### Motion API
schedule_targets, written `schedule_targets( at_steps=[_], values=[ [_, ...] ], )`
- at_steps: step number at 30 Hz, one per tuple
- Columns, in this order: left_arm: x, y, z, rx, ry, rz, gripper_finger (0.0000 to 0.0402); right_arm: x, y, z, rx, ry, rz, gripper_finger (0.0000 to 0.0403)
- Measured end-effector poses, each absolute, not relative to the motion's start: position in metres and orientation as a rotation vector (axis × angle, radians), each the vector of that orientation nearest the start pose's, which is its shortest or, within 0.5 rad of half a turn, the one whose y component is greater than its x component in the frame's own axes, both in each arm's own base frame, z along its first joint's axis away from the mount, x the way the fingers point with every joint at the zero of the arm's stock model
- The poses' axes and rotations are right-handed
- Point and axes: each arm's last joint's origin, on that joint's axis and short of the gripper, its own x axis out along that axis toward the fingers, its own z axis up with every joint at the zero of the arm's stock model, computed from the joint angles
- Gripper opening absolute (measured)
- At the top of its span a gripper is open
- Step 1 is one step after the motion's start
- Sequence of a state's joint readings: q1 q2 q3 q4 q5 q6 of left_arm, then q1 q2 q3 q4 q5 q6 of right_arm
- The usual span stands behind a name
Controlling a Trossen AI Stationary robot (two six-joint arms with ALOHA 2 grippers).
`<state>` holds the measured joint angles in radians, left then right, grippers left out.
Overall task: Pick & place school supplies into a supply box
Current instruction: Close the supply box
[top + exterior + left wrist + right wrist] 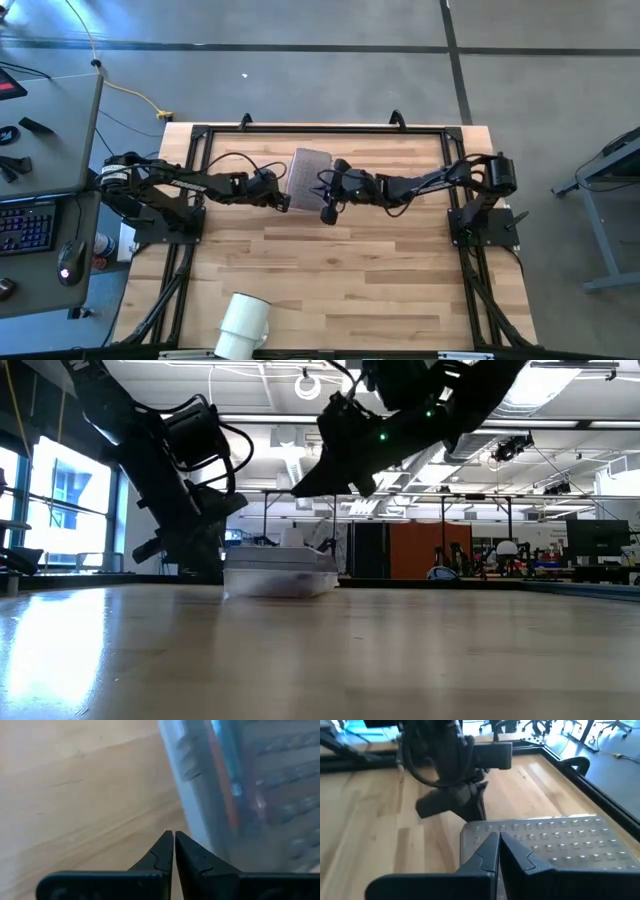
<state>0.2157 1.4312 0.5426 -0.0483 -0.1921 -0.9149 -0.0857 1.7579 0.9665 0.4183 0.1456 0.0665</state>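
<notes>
High view first: the wooden bench [340,270] carries little in its middle but the supply box [309,172], which lies toward the far edge with its ribbed grey lid down. No loose pens, pencils or scissors show anywhere on the boards, so my reading is that the collecting is over and what is left concerns the lid. A white cup [244,322] lies on its side at the near edge, well apart from the work and seemingly of no part in it.

Both arms reach in from their own sides and meet at the box, probably so that one steadies it while the other presses. The left hand [283,202] sits low against the box's left side, near its front corner; its wrist view shows the two fingers pinched together with nothing between them, the clear wall of the box [235,790] just beyond, and coloured supplies [220,775] dimly visible through it. That closed tip looks placed as a stop or pusher, not a grasp.

The right hand [498,842] hovers above the lid's studded surface [555,840], fingers likewise shut and empty, with the left arm's hand [465,802] facing it across the box. Low view confirms the box [280,572] resting flat on the bench.
</notes>
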Motion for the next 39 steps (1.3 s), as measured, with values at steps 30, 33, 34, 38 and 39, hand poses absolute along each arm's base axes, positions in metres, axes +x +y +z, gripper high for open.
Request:
schedule_targets(
  at_steps=[30,33,34,38,39],
  values=[
    [0.229,0.059,0.132,-0.808,0.706,0.899,0.0044,0.381,-0.096,0.109,0.239,0.499,-0.302,0.0000],
    [0.229,0.059,0.132,-0.802,0.701,0.908,0.0037,0.381,-0.096,0.107,0.241,0.517,-0.303,0.0000],
    [0.228,0.059,0.132,-0.800,0.697,0.915,0.0030,0.381,-0.095,0.107,0.241,0.519,-0.302,0.0000],
    [0.228,0.060,0.137,-0.820,0.653,0.939,0.0012,0.382,-0.089,0.105,0.239,0.534,-0.290,0.0000],
    [0.227,0.060,0.140,-0.812,0.635,0.945,0.0014,0.381,-0.086,0.104,0.243,0.550,-0.289,0.0000]
  ],
)
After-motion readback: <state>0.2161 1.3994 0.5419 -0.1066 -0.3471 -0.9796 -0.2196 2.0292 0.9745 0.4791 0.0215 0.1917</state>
